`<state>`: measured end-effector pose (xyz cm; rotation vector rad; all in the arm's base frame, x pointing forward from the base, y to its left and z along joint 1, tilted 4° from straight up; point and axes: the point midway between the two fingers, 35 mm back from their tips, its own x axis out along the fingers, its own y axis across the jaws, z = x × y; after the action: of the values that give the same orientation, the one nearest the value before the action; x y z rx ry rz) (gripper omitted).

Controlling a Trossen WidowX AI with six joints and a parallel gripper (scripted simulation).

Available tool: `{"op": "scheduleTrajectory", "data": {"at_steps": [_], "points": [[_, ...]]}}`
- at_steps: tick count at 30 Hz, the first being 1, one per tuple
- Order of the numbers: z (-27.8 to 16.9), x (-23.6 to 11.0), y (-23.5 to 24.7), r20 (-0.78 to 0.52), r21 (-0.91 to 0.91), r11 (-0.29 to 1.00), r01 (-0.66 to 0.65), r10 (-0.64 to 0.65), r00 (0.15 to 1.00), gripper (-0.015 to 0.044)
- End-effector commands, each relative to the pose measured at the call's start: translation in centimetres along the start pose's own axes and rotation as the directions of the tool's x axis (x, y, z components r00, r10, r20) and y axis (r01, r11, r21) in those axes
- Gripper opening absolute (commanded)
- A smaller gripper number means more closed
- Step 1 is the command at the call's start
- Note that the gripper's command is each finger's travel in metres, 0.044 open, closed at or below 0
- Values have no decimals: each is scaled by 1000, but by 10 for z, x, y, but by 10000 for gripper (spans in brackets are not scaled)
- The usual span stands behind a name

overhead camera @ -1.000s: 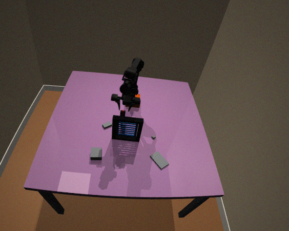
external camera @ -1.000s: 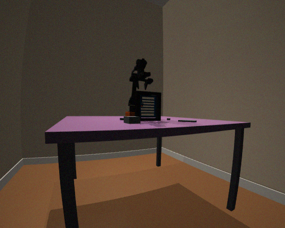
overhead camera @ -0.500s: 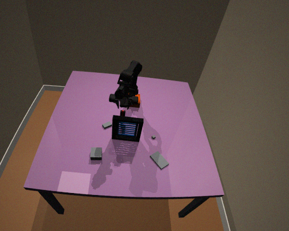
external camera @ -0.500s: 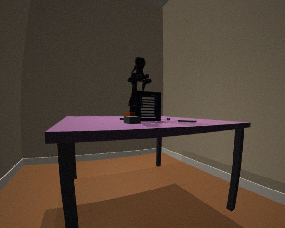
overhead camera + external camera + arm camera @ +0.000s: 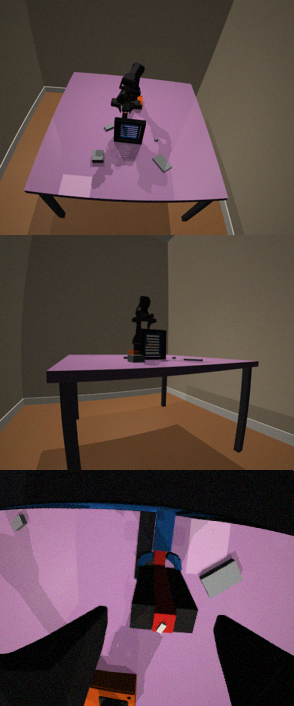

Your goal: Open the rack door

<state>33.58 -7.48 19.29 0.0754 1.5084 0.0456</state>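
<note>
The rack (image 5: 129, 120) (image 5: 153, 330) (image 5: 150, 487) stands on the table, its black frame upright. Its door faces the arm and looks shut; a blue edge of it (image 5: 120, 506) shows in the wrist view, and the rest is mostly hidden. The handle (image 5: 124, 115) (image 5: 164, 590), black with a red stripe and a white mark, sticks out from the door on a blue mount. My gripper (image 5: 125, 112) (image 5: 163, 619) is open, pointing down above the handle. In the wrist view one finger is on each side of it, with gaps. The fingers hold nothing.
The orange arm base (image 5: 139, 101) (image 5: 134, 352) (image 5: 112, 690) stands behind the handle. A flat grey block (image 5: 109, 127) (image 5: 221, 578) lies beside the rack, a small one (image 5: 156, 139) (image 5: 19, 522) on its other side. A thick grey block (image 5: 98, 156) and a grey slab (image 5: 162, 162) lie beyond the rack.
</note>
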Motion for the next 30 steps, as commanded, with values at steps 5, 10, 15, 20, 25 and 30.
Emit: {"op": "scheduleTrajectory", "data": {"at_steps": [5, 10, 15, 20, 25, 30], "points": [[0, 13, -1, -8, 4, 1000, 10, -10, 1000, 284], [0, 21, -1, -14, 5, 1000, 13, -13, 1000, 284], [0, 29, -1, -20, 6, 1000, 16, -16, 1000, 284], [-1, 37, -1, -25, 6, 1000, 19, -19, 999, 284], [-2, 45, -1, -31, 7, 1000, 23, -22, 999, 284], [-2, 48, -1, -32, 7, 1000, 24, -23, 999, 232]]}}
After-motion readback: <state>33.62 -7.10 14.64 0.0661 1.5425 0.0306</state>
